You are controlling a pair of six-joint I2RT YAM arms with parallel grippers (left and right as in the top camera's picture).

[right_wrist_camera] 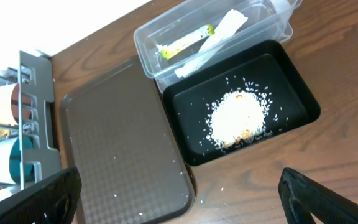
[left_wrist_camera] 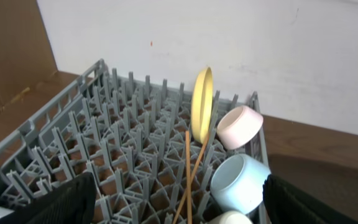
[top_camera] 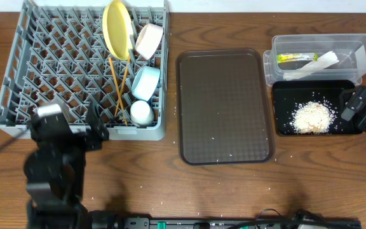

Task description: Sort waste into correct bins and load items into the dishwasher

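The grey dish rack holds the upright yellow plate, white bowl, light blue bowl, white cup and two chopsticks. The clear tub holds the green-and-yellow wrapper and white paper strip. The black tray holds the rice heap. My left gripper is open and empty over the rack's front edge. My right gripper is open and empty, above the right end of the black tray.
The brown serving tray lies between the rack and the bins, with a few rice grains on it. Stray grains dot the wooden table near its front edge. A white wall stands behind the rack.
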